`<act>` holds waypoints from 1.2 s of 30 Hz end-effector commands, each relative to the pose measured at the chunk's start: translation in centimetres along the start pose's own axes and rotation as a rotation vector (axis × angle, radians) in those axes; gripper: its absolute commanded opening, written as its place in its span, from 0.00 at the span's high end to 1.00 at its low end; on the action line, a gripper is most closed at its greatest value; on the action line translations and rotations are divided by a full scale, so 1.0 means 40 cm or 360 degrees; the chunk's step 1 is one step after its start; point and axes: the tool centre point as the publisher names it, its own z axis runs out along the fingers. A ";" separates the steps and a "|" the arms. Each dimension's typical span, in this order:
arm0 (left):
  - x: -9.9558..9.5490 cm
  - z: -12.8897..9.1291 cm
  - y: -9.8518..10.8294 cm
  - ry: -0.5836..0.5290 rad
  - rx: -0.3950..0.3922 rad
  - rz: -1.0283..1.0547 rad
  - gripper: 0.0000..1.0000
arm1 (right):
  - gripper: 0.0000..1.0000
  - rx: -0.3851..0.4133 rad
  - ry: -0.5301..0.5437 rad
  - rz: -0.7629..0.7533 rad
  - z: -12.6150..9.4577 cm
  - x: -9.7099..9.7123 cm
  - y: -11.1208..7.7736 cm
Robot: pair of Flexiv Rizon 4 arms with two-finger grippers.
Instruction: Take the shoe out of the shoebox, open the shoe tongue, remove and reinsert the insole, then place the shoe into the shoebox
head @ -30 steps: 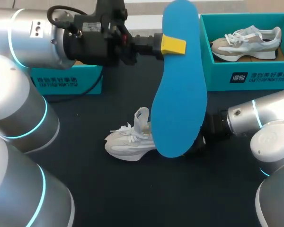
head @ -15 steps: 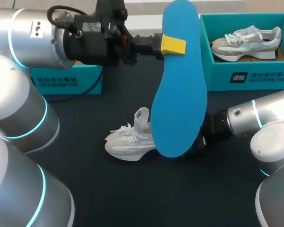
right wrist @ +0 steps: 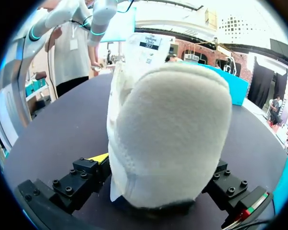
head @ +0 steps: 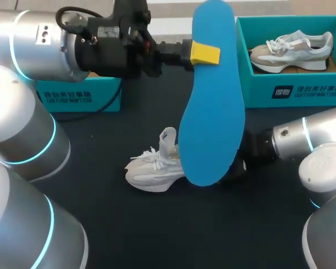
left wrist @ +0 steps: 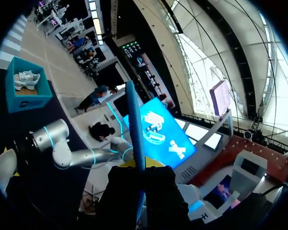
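Observation:
High above the table my left gripper is shut on a large blue insole, which hangs upright and is seen edge-on between the fingers in the left wrist view. On the dark table below lies a white and beige shoe, toe to the left, tongue raised. Its heel sits between the wide-spread fingers of my right gripper, which is open. In the head view the insole hides that gripper; only my right arm shows.
A teal shoebox at the back right holds a second shoe. Another teal shoebox stands at the back left, under my left arm. Bare dark table lies in front of the shoe.
My right arm and the shoe have shifted slightly to the right. The left arm and the insole have not moved.

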 end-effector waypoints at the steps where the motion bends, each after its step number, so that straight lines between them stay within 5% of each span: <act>1: -0.003 0.004 0.002 0.0001 0.0004 0.0000 1.00 | 0.00 0.0038 0.0024 -0.0002 -0.035 0.013 0.010; 13: -0.003 0.004 0.002 0.0001 0.0004 0.0000 1.00 | 0.00 0.0271 -0.0013 0.0084 -0.095 0.017 0.017; 29: -0.003 0.004 0.002 0.0001 0.0004 0.0000 1.00 | 0.00 0.0907 -0.0053 0.0399 -0.163 0.014 0.080; 36: -0.003 0.004 0.002 0.0001 0.0004 0.0000 1.00 | 0.00 0.0907 -0.0053 0.0399 -0.163 0.014 0.080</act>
